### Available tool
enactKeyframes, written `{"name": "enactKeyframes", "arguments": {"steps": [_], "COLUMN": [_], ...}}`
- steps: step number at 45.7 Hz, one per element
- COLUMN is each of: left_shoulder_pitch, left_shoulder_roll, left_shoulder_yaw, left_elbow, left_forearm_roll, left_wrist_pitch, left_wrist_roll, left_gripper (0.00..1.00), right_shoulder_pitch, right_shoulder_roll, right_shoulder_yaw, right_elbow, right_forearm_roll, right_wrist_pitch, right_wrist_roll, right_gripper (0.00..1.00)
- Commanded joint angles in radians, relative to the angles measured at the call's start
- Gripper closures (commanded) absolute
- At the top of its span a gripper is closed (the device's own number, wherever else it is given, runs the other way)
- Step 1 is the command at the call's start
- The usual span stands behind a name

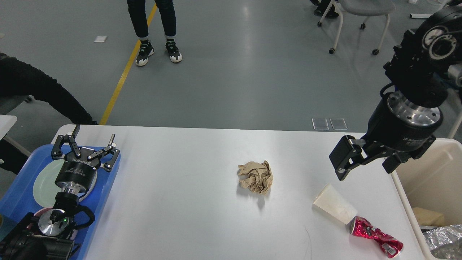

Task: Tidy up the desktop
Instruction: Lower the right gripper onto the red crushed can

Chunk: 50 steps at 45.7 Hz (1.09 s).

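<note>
The right gripper (pixel 364 167) is seen above the right end of the desktop (pixel 180 202), with its fingers spread apart and nothing held between them. One finger (pixel 343 161) is plainly visible at its left; the other is partly hidden behind the gripper body. The gripper hangs above and just to the right of a white paper cup (pixel 334 208), with no contact observed.

The left gripper (pixel 85 147) is located over a blue plastic tray (pixel 108 180) at the left end of the desktop. Its fingers are parted and empty. A pale green plate (pixel 43 184) is noted in the tray beneath the left arm.

The desktop, a large white table top with rounded corners, fills the lower part of the view. Three loose items are recorded on it. A crumpled ball of brown paper (pixel 255 177) lies near the middle, well apart from both grippers. The white paper cup lies on its side toward the right front. A crushed red can (pixel 375 236) lies directly beside the cup's base, apparently touching it.

A beige plastic bin (pixel 399 187) stands against the right edge of the desktop. Crumpled foil (pixel 444 240) and a tan object (pixel 427 216) are seen inside it.

On the grey floor beyond, a yellow line (pixel 124 72), a wheeled chair (pixel 361 14) and the legs of a standing person (pixel 153 29) are visible.
</note>
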State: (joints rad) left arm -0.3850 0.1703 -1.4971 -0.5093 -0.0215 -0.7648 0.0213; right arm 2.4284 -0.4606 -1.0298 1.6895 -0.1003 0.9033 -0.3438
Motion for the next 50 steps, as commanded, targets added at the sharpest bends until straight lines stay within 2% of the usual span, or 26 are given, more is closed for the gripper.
{"name": "enactKeyframes", "arguments": {"steps": [1,12,18,21,26,30,32,33,36,42,47,50], "left_shoulder_pitch": [0.0,0.0,0.0,0.0,0.0,0.0,0.0,0.0,0.0,0.0,0.0,0.0], "left_shoulder_roll": [0.0,0.0,0.0,0.0,0.0,0.0,0.0,0.0,0.0,0.0,0.0,0.0], "left_shoulder_yaw": [0.0,0.0,0.0,0.0,0.0,-0.002,-0.002,-0.002,-0.002,-0.002,-0.002,-0.002], "left_elbow": [0.0,0.0,0.0,0.0,0.0,0.0,0.0,0.0,0.0,0.0,0.0,0.0], "left_forearm_roll": [0.0,0.0,0.0,0.0,0.0,0.0,0.0,0.0,0.0,0.0,0.0,0.0], "left_wrist_pitch": [0.001,-0.001,-0.001,-0.001,-0.001,-0.001,-0.001,-0.001,-0.001,-0.001,-0.001,-0.001], "left_wrist_roll": [0.0,0.0,0.0,0.0,0.0,0.0,0.0,0.0,0.0,0.0,0.0,0.0], "left_gripper": [0.04,0.04,0.04,0.04,0.04,0.04,0.04,0.04,0.04,0.04,0.04,0.04], "right_shoulder_pitch": [0.0,-0.012,-0.012,-0.014,-0.017,-0.02,-0.023,-0.028,-0.049,-0.13,-0.253,-0.351], "right_shoulder_roll": [0.013,0.017,0.022,0.023,0.014,0.002,-0.001,-0.001,-0.001,0.0,-0.027,-0.064], "right_shoulder_yaw": [-0.001,-0.038,-0.133,-0.188,-0.213,-0.21,-0.208,-0.208,-0.204,-0.171,-0.124,-0.119], "right_elbow": [-0.014,-0.016,-0.002,-0.002,0.001,0.022,0.044,0.053,0.056,0.05,0.047,0.044], "right_forearm_roll": [0.008,0.013,0.004,-0.009,-0.136,-0.283,-0.334,-0.355,-0.369,-0.391,-0.492,-0.591], "right_wrist_pitch": [-0.01,-0.027,-0.018,-0.021,-0.029,-0.03,-0.032,-0.035,-0.058,-0.119,-0.147,-0.239], "right_wrist_roll": [0.002,0.012,0.037,0.097,0.241,0.327,0.333,0.333,0.333,0.33,0.31,0.307], "right_gripper": [0.0,0.0,0.14,0.14,0.15,0.26,0.36,0.37,0.36,0.26,0.27,0.27]}}
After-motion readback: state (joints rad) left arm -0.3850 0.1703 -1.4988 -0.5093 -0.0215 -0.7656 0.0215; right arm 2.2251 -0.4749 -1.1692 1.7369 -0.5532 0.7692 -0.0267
